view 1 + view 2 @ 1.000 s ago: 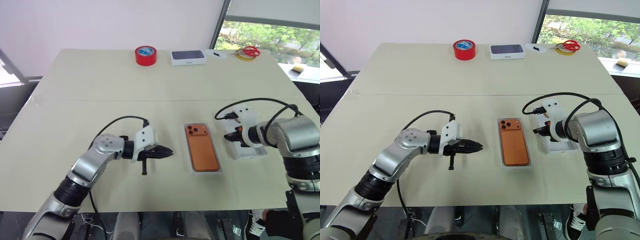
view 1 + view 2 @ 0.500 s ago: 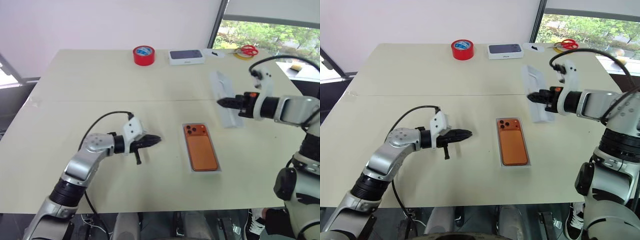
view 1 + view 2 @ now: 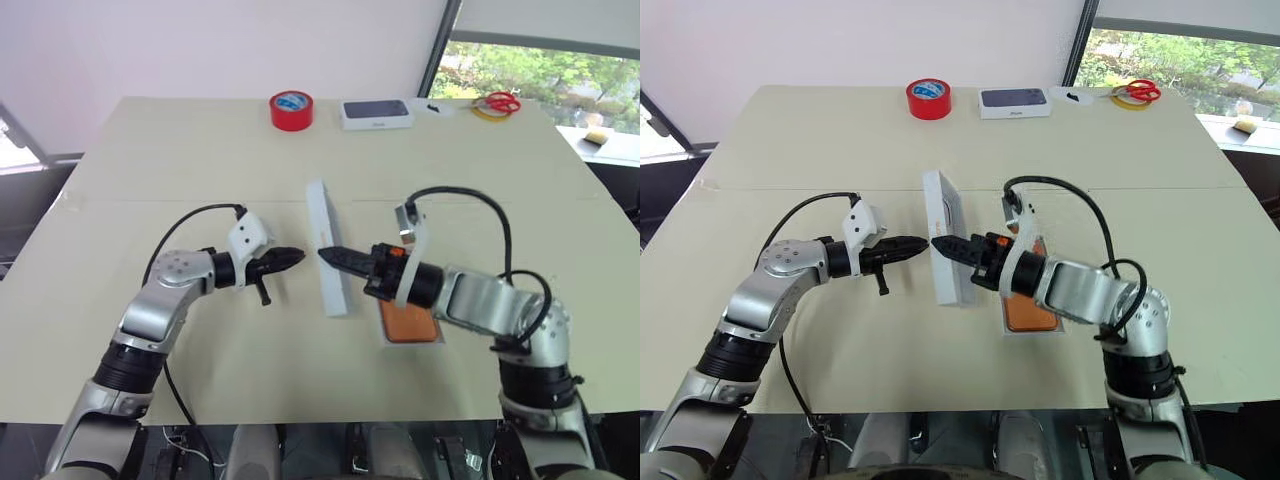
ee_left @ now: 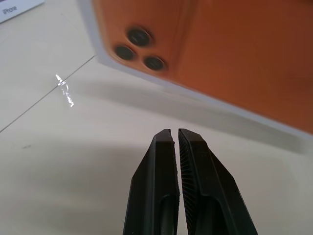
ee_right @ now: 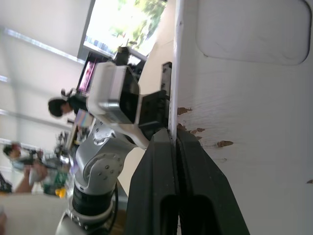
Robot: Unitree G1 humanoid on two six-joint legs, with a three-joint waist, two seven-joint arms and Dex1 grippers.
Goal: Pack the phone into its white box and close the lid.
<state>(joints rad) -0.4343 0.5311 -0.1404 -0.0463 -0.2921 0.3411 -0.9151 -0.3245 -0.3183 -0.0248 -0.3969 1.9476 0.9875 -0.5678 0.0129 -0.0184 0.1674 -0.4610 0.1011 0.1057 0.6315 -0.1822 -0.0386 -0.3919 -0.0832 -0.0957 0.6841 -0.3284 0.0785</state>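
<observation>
Table (image 3: 150,160), pale, seen from above. L gripper (image 3: 296,256) at centre-left, fingers pressed together w/ nothing between them, tip just beside the lid (image 3: 328,262). Lid is up in the air, tilted on edge over mid-table, pinched at its rim by the R gripper (image 3: 326,254), fingers clamped tight on it. Just right, phone (image 3: 408,322), orange, lies in the box (image 3: 1032,330), mostly hidden by the R arm. Far edge: red tape (image 3: 291,110), then white carton (image 3: 376,114) w/ dark phone pic, "iPhone" on its side.
</observation>
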